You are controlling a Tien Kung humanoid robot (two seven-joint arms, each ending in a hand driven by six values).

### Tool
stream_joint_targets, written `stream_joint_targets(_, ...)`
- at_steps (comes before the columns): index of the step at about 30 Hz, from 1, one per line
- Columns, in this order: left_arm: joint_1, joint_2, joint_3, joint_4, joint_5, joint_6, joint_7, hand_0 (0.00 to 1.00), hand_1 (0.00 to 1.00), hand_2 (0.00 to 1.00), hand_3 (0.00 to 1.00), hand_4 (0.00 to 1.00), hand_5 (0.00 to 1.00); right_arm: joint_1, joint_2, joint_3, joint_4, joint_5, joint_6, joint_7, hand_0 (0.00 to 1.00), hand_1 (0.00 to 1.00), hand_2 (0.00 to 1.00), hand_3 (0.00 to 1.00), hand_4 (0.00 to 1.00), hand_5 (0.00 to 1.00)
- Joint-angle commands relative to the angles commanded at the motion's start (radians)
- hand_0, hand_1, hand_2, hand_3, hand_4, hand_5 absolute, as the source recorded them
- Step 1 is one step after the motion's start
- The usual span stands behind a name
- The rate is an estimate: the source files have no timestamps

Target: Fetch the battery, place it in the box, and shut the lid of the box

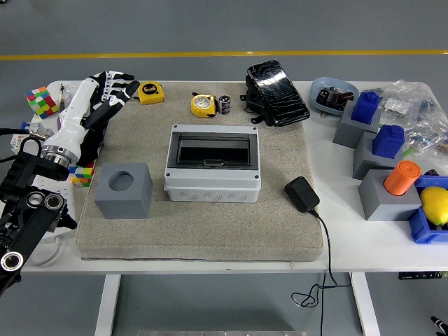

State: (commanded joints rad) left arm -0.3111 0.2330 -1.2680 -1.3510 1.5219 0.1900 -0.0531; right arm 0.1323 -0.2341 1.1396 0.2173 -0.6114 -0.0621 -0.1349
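The left hand (pixel 106 89) hung over the mat's far-left corner, fingers loosely spread, holding nothing. The battery (pixel 225 104) stood well to its right, beyond the box (pixel 212 165), whose lid looked shut. Nothing appeared done: fetching, placing, closing all remained.

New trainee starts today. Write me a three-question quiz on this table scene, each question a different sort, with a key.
1. True or false: the left hand holds the battery.
2. Multiple choice: what lies directly left of the battery? A) yellow tape measure B) orange cylinder C) lemon
3. Fill in: the grey box sits on a beige ____.

Key: 1 false, the hand is at the mat's far-left corner, holding nothing; the battery stands behind the box. 2 A. 3 mat.
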Motion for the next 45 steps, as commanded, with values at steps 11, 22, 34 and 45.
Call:
stream_joint_targets(11, 0.016, 0.006, -0.039, -0.001, 0.008, -0.011, 0.002, 0.528, 0.590, 0.627, 0.694, 0.998, 0.859, -0.002, -0.005, -0.005, -0.003, 0.001, 0.004, 0.001, 0.658, 0.630, 0.624, 0.541, 0.933, 0.437)
stream_joint_targets(22, 0.030, 0.004, -0.061, -0.003, 0.017, -0.030, 0.016, 0.529, 0.592, 0.628, 0.695, 0.998, 0.866, -0.004, 0.000, 0.001, -0.002, -0.004, 0.005, 0.005, 0.658, 0.630, 0.623, 0.542, 0.932, 0.437)
stream_joint_targets(34, 0.035, 0.001, -0.071, -0.002, 0.021, -0.038, 0.023, 0.532, 0.595, 0.627, 0.695, 0.998, 0.867, -0.005, -0.002, 0.002, -0.003, -0.005, 0.006, 0.003, 0.659, 0.630, 0.624, 0.542, 0.933, 0.438)
stream_joint_targets(45, 0.038, -0.002, -0.075, 0.001, 0.024, -0.047, 0.032, 0.551, 0.595, 0.627, 0.694, 0.998, 0.877, -0.004, -0.004, -0.001, -0.003, -0.004, 0.006, 0.003, 0.657, 0.630, 0.625, 0.541, 0.933, 0.439)
